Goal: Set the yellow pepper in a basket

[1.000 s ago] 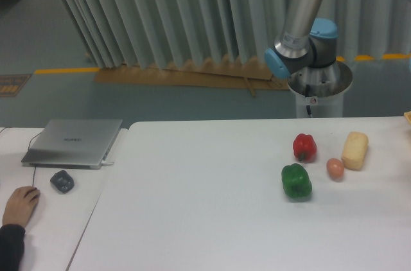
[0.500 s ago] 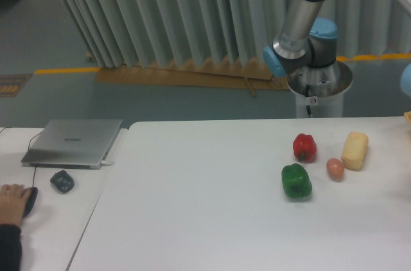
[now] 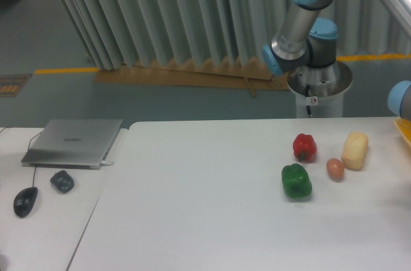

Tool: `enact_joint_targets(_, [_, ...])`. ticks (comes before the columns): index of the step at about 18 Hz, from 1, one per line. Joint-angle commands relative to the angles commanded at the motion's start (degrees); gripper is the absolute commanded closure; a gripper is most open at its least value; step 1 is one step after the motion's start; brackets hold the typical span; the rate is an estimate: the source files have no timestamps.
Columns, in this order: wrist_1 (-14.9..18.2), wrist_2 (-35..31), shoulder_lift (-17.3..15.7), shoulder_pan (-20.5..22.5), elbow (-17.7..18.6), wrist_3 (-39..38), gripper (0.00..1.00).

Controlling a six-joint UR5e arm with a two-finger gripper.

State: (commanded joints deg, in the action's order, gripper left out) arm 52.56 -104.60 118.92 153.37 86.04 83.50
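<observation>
on the white surface (image 3: 205, 219) lie one red pepper (image 3: 304, 147), one green pepper (image 3: 296, 181), one egg (image 3: 334, 168) and one pale block (image 3: 354, 150) (the hand is outside the view).

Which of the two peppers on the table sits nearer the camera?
The green pepper. It lies lower in the frame, toward the front edge, while the red pepper sits just behind it, nearer the robot's base.

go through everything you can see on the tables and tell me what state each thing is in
Laptop: lid closed, flat on the left table.
Mouse: lying free, no hand on it.
Red pepper: upright, untouched.
Green pepper: on the table, untouched.
Egg: whole, beside the pale-yellow block.
Pale-yellow block: lying flat.
Yellow pepper: not in view.
Gripper: out of frame.
</observation>
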Motion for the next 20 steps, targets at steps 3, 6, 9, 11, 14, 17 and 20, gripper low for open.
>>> enact_joint_targets(3, [0.18, 1.68, -0.71, 0.26, 0.00, 0.35, 0.00])
enact_joint_targets(6, [0.27, 3.17, -1.15, 0.26, 0.00, 0.09, 0.00])
enact_joint_targets(9, [0.44, 6.50, -2.20, 1.66, 0.26, 0.88, 0.00])
enact_joint_targets(11, [0.53, 7.13, -3.43, 3.24, 0.88, 3.50, 0.00])
enact_joint_targets(14, [1.66, 9.48, -4.66, 5.61, 1.14, 7.03, 0.00])
enact_joint_targets(17, [5.09, 12.58, -8.08, 6.15, 2.02, 7.21, 0.00])
enact_joint_targets(20, [10.62, 12.58, -11.42, 5.54, 2.20, 7.21, 0.00])
